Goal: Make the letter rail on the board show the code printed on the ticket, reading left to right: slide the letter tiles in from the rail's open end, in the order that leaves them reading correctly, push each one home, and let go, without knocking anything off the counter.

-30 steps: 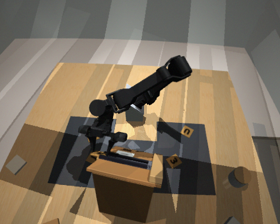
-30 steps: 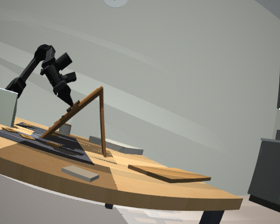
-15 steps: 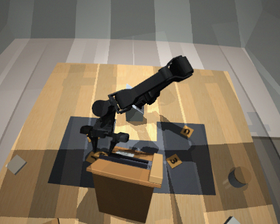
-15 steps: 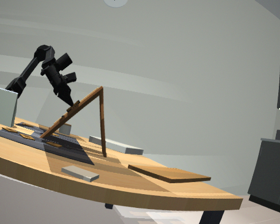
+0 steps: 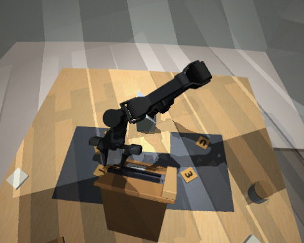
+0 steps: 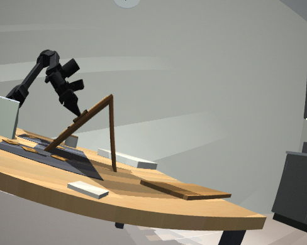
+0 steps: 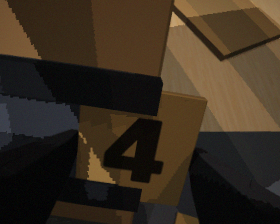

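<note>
My gripper [image 5: 113, 167] [image 6: 80, 115] [image 7: 135, 147] is shut on an orange tile marked 4 [image 7: 181, 135], at the rail's open end. In the wrist view the tile's left part lies under the ends of the dark rail lips [image 7: 76, 82] [image 5: 146, 175]; its right part sticks out. The tile looks slightly turned against the lips. The sloping board [image 5: 130, 187] [image 6: 98, 105] carries the rail, with a pale block [image 5: 169, 184] at its other end. Tiles lie on the mat: one marked like a 3 [image 5: 189, 174], one with a curved letter [image 5: 202, 142] and another [image 5: 99, 171] beside the board. The ticket's code cannot be read.
A dark mat [image 5: 74, 181] [image 6: 90, 171] lies under the board. An upright pale card [image 6: 5, 116] stands behind it. A round container [image 5: 258, 193], white blocks [image 5: 17, 178] [image 6: 87, 189] and a flat wooden board [image 6: 197, 191] [image 7: 231, 27] also lie on the counter.
</note>
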Tool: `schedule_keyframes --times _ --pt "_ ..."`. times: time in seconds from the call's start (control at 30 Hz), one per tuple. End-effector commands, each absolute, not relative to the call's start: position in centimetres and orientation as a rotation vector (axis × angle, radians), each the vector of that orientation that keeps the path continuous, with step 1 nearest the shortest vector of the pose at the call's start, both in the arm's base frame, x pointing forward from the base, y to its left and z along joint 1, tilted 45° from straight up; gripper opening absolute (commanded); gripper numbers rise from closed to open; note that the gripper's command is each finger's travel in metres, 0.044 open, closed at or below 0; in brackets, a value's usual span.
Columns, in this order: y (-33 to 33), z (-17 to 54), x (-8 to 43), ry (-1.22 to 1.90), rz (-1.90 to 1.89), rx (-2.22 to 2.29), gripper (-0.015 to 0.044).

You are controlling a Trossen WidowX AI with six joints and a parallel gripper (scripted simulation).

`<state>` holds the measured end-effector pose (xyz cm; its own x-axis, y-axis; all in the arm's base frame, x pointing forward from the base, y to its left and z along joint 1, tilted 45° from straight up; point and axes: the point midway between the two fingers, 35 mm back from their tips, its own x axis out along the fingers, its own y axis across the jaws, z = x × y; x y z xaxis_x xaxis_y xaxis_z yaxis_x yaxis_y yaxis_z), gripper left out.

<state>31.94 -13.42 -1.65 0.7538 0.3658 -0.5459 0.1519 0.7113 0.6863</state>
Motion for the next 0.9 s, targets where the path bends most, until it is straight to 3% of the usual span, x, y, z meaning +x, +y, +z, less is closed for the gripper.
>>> schedule_keyframes --times 0.0,0.87 --pt "-13.37 -1.32 32.04 0.72 0.127 0.782 0.0" --pt "-12.5 -0.71 32.17 0.72 0.127 0.783 0.0"
